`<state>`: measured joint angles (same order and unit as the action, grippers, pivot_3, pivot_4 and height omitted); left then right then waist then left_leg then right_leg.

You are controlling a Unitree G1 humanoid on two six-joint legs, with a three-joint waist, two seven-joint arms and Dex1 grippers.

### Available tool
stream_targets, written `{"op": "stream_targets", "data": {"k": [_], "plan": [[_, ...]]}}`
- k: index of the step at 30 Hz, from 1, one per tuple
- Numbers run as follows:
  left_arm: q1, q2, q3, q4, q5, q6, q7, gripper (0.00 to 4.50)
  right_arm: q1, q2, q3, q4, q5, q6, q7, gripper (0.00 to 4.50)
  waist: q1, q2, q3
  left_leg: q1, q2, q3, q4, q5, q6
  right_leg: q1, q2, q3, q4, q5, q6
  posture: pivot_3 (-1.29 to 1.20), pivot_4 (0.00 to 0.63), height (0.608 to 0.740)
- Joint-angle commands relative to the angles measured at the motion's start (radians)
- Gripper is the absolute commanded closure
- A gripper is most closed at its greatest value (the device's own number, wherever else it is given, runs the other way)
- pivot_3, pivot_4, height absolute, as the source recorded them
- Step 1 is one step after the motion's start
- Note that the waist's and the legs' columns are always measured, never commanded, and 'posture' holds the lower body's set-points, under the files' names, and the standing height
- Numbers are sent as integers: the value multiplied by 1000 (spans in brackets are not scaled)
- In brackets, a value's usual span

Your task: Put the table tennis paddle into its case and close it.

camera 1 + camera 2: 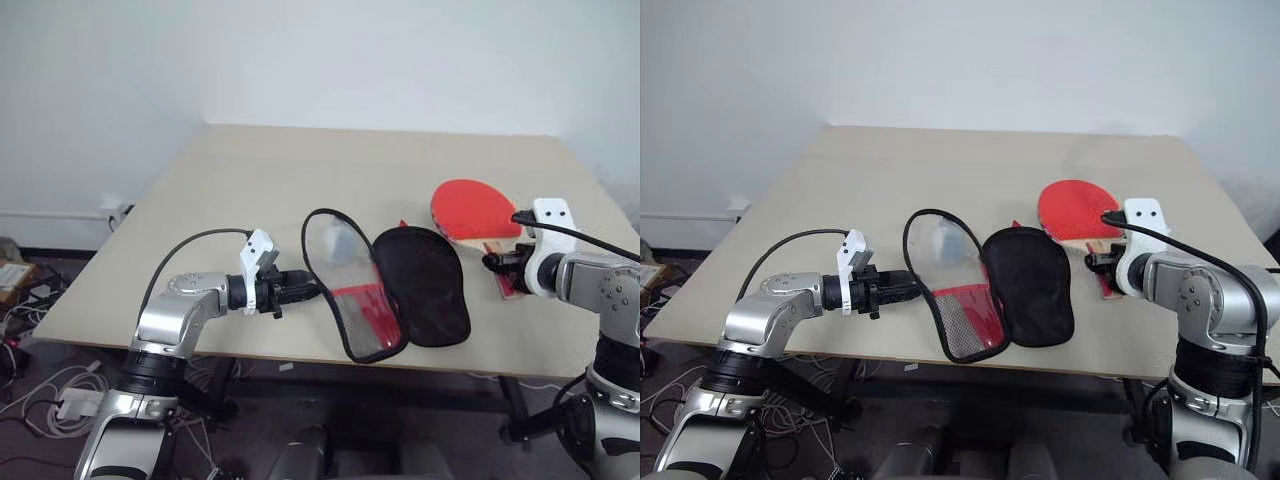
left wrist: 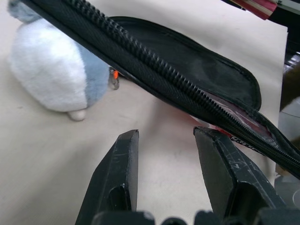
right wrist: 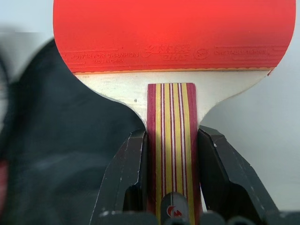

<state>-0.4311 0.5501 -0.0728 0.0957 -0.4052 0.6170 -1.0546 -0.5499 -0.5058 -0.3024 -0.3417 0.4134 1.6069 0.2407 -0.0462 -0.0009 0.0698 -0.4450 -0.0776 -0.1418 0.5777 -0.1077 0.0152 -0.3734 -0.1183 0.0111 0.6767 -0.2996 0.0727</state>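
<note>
The table tennis paddle (image 1: 475, 207) has a red face and a striped wooden handle (image 3: 172, 140). My right gripper (image 1: 497, 263) is shut on that handle and holds the paddle just right of the case, at the table's right side. The case (image 1: 425, 285) lies unzipped in the middle of the table. Its black mesh half lies flat, and its red half with the clear window (image 1: 345, 270) stands tilted up on the left. My left gripper (image 2: 166, 133) is open, its fingertips right at the raised half's black zip edge (image 2: 154, 70), with only bare table between the fingers.
A small white and blue plush toy (image 2: 51, 79) sits on the beige table (image 1: 250, 180) behind the raised window half. The table's front edge runs close under both grippers. Cables lie on the floor at the left.
</note>
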Motion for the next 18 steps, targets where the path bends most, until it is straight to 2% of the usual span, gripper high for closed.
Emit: {"op": "stream_targets", "data": {"k": [1,18], "plan": [[-39,4,12,-10,-9,-1,1,2525,-6,39,-22,-32,33,8,-53,3356,1,0,0,0,0,0,0,0,0,0,0,0,0,1,-1,0,0,740],[-65,18,22,-10,-10,19,4,2525,44,256,-39,6,89,8,-239,3356,-3,1,0,0,-1,1,0,0,0,0,2,1,0,3,-4,0,0,740]]}}
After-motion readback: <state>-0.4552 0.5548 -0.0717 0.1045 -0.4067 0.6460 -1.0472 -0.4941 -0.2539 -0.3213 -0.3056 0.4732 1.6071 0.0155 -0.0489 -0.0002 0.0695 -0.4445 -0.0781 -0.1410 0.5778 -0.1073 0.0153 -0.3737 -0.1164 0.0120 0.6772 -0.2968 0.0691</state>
